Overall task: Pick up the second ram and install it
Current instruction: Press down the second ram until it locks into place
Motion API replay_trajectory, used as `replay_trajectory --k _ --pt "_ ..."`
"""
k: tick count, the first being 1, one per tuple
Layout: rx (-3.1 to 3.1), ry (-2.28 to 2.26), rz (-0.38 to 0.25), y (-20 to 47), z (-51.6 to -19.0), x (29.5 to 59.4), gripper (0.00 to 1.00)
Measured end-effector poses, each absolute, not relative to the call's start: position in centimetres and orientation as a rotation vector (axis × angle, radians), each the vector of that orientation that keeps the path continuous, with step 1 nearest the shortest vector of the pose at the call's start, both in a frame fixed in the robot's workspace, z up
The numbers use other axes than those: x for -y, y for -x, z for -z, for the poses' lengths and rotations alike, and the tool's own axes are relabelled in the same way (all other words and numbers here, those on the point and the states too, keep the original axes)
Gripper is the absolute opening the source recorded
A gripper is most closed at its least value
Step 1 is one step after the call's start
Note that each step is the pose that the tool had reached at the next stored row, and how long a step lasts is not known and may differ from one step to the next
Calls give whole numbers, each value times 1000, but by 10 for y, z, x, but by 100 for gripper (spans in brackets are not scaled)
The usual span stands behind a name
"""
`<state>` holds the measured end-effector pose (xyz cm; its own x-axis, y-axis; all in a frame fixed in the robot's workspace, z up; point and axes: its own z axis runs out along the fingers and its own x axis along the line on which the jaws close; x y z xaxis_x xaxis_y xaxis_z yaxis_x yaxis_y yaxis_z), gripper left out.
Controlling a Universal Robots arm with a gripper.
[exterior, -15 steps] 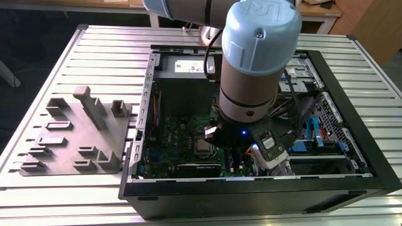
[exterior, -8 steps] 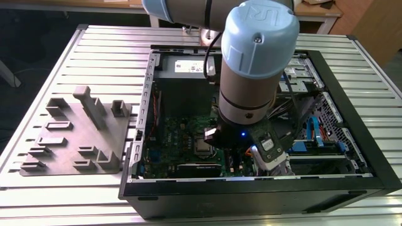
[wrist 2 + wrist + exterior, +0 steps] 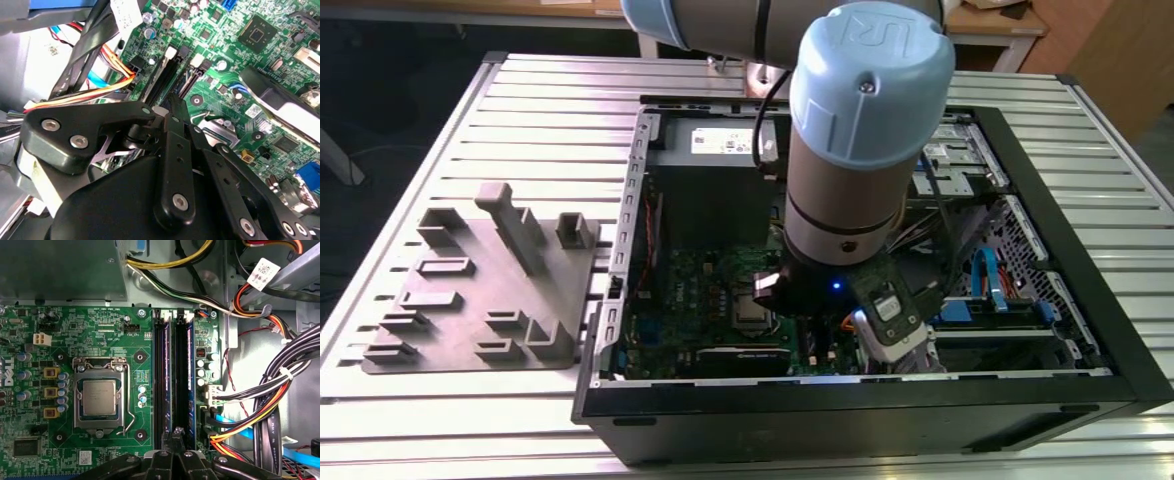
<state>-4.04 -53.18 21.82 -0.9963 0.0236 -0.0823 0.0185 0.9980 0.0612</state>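
The second ram (image 3: 189, 385), a thin flat board with a blue edge, appears to stand in the outer of two long black slots (image 3: 161, 385) on the green motherboard (image 3: 100, 335). The gripper (image 3: 176, 437) sits right over its near end, black fingers (image 3: 176, 150) drawn narrow together. A grey plastic tray (image 3: 480, 290) with upright blocks lies on the ribbed metal worktop (image 3: 400, 200).

The gripper (image 3: 176, 436) is being hemmed in above the memory slots (image 3: 174, 375) by bundled cables (image 3: 265, 415) just beside them (the side toward the processor socket (image 3: 100, 397) is being left open), inside the case walls (image 3: 1107, 290).
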Motion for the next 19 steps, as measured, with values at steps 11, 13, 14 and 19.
replay_trajectory --k 11,13,14,19 --pt "-3057 -32 -92 40 -217 532 7" --pt "-3057 -32 -93 40 -217 532 7" --pt "-3057 -32 -94 40 -218 532 7" --pt "-3057 -32 -93 40 -229 532 7"
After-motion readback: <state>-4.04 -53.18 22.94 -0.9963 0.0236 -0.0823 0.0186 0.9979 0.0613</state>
